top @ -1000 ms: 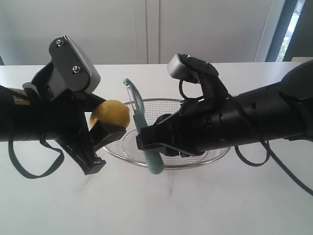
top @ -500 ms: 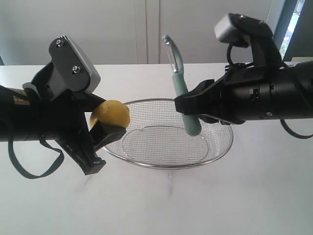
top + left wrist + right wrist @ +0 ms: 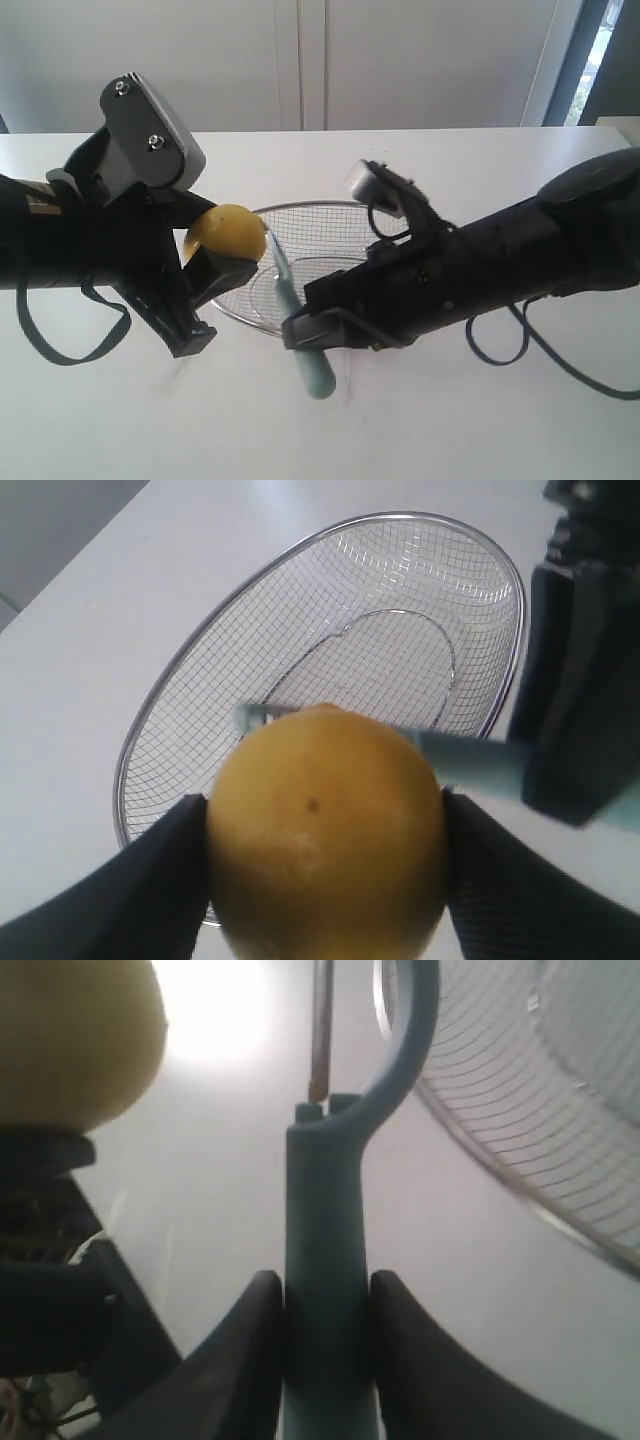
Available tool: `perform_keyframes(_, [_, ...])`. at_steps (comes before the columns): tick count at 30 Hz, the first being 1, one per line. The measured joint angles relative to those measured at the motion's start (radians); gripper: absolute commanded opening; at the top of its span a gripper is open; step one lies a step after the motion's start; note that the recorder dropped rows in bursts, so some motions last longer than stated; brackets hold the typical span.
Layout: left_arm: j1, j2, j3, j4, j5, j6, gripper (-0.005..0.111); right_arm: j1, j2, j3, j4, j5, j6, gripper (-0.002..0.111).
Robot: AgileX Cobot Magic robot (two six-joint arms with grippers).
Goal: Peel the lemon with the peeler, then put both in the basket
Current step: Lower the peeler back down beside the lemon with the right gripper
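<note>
My left gripper point(image 3: 222, 250) is shut on the yellow lemon point(image 3: 228, 232), holding it in the air by the basket's left edge. In the left wrist view the lemon point(image 3: 325, 830) fills the space between both black fingers point(image 3: 160, 880). My right gripper point(image 3: 305, 330) is shut on the pale teal peeler point(image 3: 316, 375), gripping the handle point(image 3: 325, 1260) between its pads. The peeler's head points up to the lemon's right side, and the blade end point(image 3: 460, 750) lies across the lemon's far edge. The wire mesh basket point(image 3: 320, 204) sits empty on the table behind both grippers.
The white table point(image 3: 480, 420) stretches around the basket. A pale wall stands behind, with a window strip point(image 3: 600, 50) at the far right. My right arm point(image 3: 520, 250) lies low across the basket's right half.
The right gripper first rose with the peeler above the basket, then came back down and left, putting the peeler's head against the lemon. The left gripper and lemon stayed still.
</note>
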Motion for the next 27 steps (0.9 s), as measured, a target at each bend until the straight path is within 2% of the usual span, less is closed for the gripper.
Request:
perform_keyframes(5, [0.0,0.0,0.0,0.0,0.0,0.0,0.0,0.052,0.041,0.0,0.074,0.055,-0.052,0.0])
perform_keyframes(27, [0.0,0.0,0.0,0.0,0.0,0.0,0.0,0.054,0.002,0.0,0.103,0.009,-0.06,0.0])
